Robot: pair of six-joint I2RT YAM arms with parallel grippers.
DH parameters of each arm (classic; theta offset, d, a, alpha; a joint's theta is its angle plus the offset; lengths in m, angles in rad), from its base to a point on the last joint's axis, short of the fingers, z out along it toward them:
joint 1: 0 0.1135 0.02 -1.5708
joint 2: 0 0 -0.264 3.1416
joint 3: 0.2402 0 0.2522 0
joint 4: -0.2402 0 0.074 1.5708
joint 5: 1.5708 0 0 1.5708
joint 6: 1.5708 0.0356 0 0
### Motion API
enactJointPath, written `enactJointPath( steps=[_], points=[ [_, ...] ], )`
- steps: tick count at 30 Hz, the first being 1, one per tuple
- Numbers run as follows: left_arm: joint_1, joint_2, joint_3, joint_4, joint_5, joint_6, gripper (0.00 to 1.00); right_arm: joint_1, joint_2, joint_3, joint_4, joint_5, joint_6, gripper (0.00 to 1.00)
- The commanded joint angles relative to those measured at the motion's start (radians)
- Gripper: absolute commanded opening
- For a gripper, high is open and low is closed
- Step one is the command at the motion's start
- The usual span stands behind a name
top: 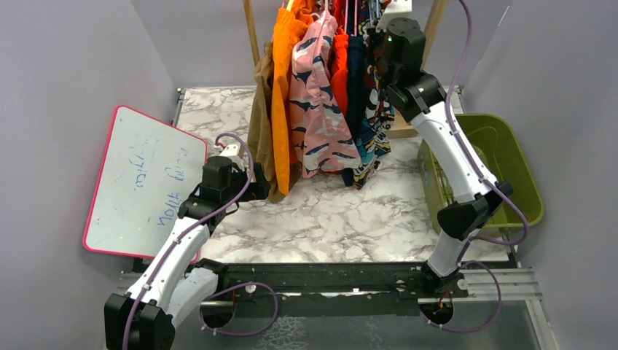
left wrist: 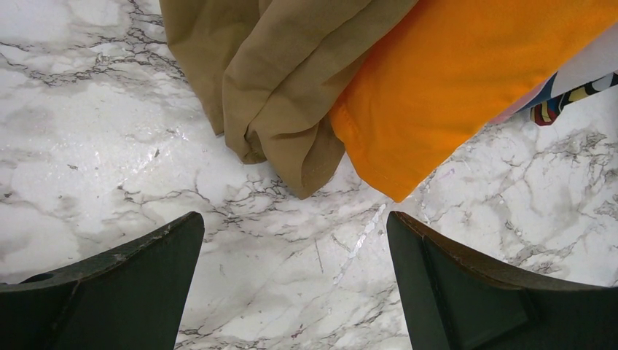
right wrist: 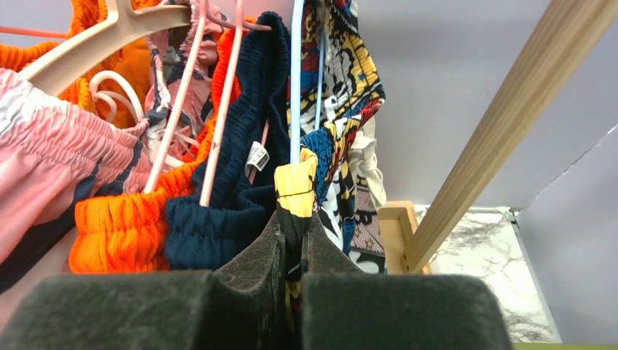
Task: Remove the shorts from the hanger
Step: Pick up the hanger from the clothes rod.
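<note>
Pinching shorts [right wrist: 342, 80] near bin [top: 519, 164]: right claw [right wrist: 294, 226]

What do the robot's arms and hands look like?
The left arm and right arm are white tubes with chunky black joints; a thin purple cable trails along each. The left hand and right hand each have two dark, wedge-shaped fingers.

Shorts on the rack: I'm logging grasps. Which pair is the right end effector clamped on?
The comic-print pair, rightmost beside the navy pair: its waistband is pinched in the right end effector.
</note>
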Motion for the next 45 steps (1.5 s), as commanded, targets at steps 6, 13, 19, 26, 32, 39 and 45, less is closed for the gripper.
enactJointPath(
  steps=[6, 13, 19, 26, 32, 39, 45],
  points=[
    [0.000, -0.030, 0.028, -0.001, -0.034, 0.009, 0.99, -0.003, -0.291, -0.252, 0.088, -0.068, 0.075, 0.01],
    [-0.001, -0.057, 0.028, -0.001, -0.054, 0.008, 0.99, -0.004, -0.584, -0.587, -0.048, -0.235, 0.230, 0.01],
    [-0.001, -0.073, 0.028, 0.000, -0.064, 0.007, 0.99, -0.004, -0.859, -0.865, -0.163, -0.351, 0.376, 0.01],
    [-0.001, -0.082, 0.025, -0.002, -0.063, 0.005, 0.99, -0.003, -1.117, -1.096, -0.408, -0.407, 0.588, 0.01],
    [-0.001, -0.089, 0.028, -0.003, -0.049, 0.006, 0.99, -0.003, -1.229, -1.170, -0.555, -0.574, 0.634, 0.01],
    [-0.001, -0.128, 0.031, -0.003, -0.008, 0.003, 0.99, -0.003, -1.323, -1.257, -0.493, -0.951, 0.571, 0.01],
    [-0.001, -0.189, 0.024, 0.006, 0.019, 0.002, 0.99, -0.003, -1.330, -1.264, -0.476, -1.065, 0.503, 0.01]
  ],
)
